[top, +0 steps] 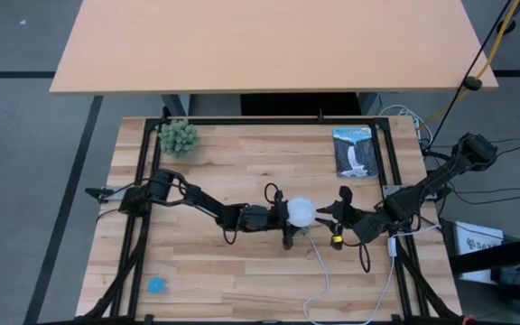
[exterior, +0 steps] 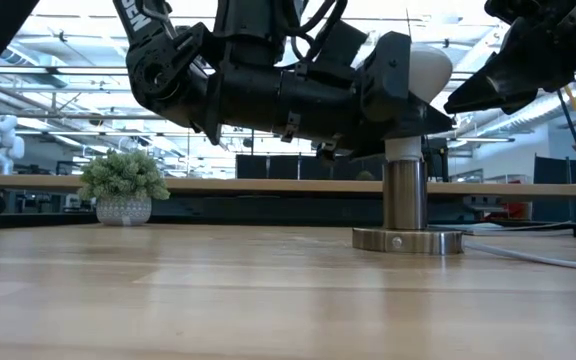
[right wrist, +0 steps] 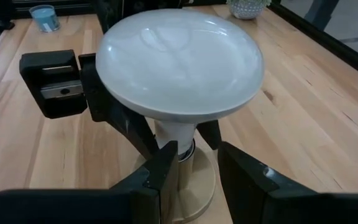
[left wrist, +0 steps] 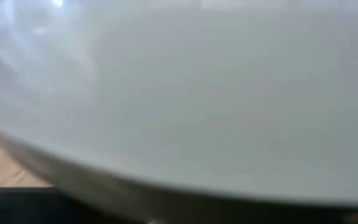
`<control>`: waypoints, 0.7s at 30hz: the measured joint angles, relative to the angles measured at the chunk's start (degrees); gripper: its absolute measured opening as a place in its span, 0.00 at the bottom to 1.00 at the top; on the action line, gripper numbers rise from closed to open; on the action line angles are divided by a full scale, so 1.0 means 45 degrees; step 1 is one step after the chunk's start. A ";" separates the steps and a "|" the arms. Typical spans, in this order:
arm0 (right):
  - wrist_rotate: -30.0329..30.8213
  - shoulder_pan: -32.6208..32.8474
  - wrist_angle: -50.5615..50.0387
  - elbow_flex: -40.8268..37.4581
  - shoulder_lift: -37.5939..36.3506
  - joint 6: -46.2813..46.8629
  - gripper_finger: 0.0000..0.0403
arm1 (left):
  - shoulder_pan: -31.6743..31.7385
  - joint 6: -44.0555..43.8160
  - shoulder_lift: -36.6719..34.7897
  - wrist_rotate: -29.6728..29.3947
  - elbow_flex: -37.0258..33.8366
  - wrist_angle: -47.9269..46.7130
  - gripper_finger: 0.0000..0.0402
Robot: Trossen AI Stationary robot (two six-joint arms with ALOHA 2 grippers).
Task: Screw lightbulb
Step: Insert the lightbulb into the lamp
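Observation:
The white lightbulb stands upright, its neck in the metal socket column on a round base at the table's middle. My left gripper reaches in from the left and is shut on the bulb. In the left wrist view the white dome fills the frame. My right gripper is open just to the right of the bulb. Its fingers point at the socket column and stand apart from it. My left gripper holds the lightbulb between its two fingers, which lie under the wide dome on either side of the tapering neck. The fingers come level from the table's left. The bulb stands upright with its lower end in the socket.
A small potted plant stands at the far left. A picture card lies at the far right and a blue cup at the near left. The socket's white cord trails toward the near edge. Black frame rails run along the table's sides.

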 joint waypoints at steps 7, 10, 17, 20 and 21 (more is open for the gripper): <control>-0.0248 0.0000 -0.0001 0.0000 0.0000 0.0048 0.26 | 0.0000 0.0007 0.0000 0.0000 0.0000 0.0005 0.53; -0.0248 0.0000 -0.0004 0.0000 0.0000 0.0048 0.26 | 0.0000 0.0000 0.0000 0.0000 0.0000 0.0022 0.53; -0.0248 0.0000 -0.0007 0.0000 0.0000 0.0043 0.26 | -0.0034 0.0002 0.0000 0.0000 0.0000 -0.0059 0.53; -0.0248 0.0000 -0.0009 0.0000 0.0000 0.0043 0.26 | -0.0034 -0.0003 0.0000 0.0005 0.0000 -0.0056 0.53; -0.0248 0.0000 -0.0009 0.0000 0.0000 0.0043 0.26 | -0.0034 0.0002 0.0000 0.0005 0.0000 -0.0056 0.53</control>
